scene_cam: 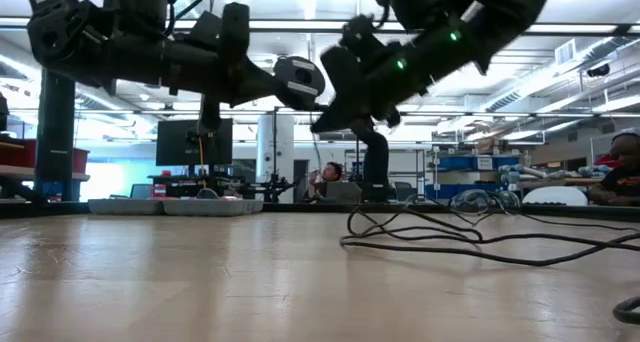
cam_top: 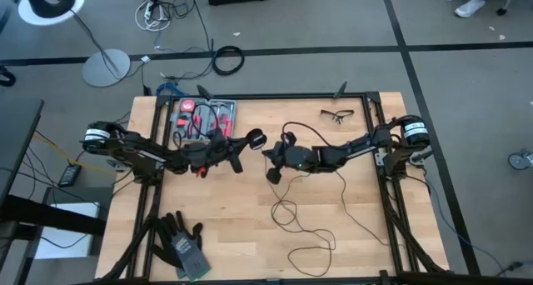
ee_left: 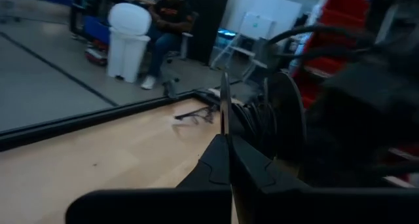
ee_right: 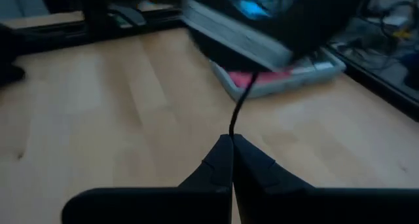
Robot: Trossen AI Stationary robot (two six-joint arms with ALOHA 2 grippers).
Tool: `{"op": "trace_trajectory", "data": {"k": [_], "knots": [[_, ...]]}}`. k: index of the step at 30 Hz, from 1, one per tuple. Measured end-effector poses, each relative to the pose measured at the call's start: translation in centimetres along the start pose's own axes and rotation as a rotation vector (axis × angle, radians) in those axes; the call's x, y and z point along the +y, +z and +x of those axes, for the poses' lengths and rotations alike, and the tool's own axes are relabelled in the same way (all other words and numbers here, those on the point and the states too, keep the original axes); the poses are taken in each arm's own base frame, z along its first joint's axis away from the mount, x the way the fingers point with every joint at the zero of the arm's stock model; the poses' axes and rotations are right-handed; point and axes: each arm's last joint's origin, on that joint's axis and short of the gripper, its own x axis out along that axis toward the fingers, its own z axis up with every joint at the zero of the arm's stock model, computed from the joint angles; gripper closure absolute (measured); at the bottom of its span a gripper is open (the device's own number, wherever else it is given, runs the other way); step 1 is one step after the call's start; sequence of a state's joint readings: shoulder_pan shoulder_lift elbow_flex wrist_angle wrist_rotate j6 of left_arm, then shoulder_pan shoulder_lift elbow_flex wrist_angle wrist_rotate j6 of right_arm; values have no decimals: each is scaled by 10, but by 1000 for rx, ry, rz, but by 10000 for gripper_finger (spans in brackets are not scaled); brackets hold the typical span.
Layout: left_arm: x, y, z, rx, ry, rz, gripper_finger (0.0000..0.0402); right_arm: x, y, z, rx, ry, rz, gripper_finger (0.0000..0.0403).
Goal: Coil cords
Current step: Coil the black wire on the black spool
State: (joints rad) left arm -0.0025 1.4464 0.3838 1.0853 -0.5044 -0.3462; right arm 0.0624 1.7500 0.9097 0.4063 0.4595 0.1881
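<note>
A: Above the middle of the desk [cam_top: 250,235], the thin black cord [cam_top: 310,210] hangs between the two grippers. From there it trails down and lies in loose loops on the wood nearer the right arm's side.

B: And the fingers?

A: The right gripper [ee_right: 231,140] has its fingers pressed together on the cord; in its wrist view the strand rises straight out from between the tips. The left gripper [ee_left: 226,137] is closed too, with the thin rim of a black spool standing up from its tips. Just beyond them sits the spool's other round black disc [ee_left: 288,122], with more loops of cord gathered against it.

B: So both hold the same cord?

A: No, the left one holds the black spool, and only the right holds the cord. From overhead the two grippers face each other near the centre, close but not touching, and the disc [cam_top: 257,138] shows at the left arm's tip. In the low view both arms are lifted clear of the desk, and the slack cord [scene_cam: 470,237] sprawls flat on the surface in front of them.

B: Anything else around?

A: A tray of red-handled tools [cam_top: 204,118] at the far edge behind the left arm, a pair of glasses [cam_top: 337,114] at the far edge on the right arm's side, and dark gloves [cam_top: 181,243] at the near left corner. A seated person [ee_left: 167,27] shows in the room beyond.
</note>
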Motion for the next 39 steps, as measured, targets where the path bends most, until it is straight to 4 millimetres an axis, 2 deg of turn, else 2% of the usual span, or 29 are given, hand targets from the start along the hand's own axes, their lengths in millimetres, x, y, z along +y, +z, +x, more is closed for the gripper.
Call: {"op": "trace_trajectory", "data": {"k": [5,11,23,27,30,34,37,39], "knots": [[-5,2,9,42,55,34,401,6,11,0,-12,43,-33,403],[-10,4,18,107,92,112,402,12,13,-2,-19,90,-46,403],[-10,-6,19,272,88,216,401,11,21,-1,-89,114,-50,403],[-10,-7,18,275,98,222,401,10,21,-2,-77,96,-70,403],[-10,-6,18,256,139,229,402,9,21,-13,-29,-26,-107,403],[-10,-6,18,251,148,245,402,7,28,-44,19,-238,-159,403],[-10,-6,17,251,147,246,402,5,25,-66,23,-243,-138,403],[-10,-5,18,243,145,242,402,1,13,-78,28,-233,-96,403]]}}
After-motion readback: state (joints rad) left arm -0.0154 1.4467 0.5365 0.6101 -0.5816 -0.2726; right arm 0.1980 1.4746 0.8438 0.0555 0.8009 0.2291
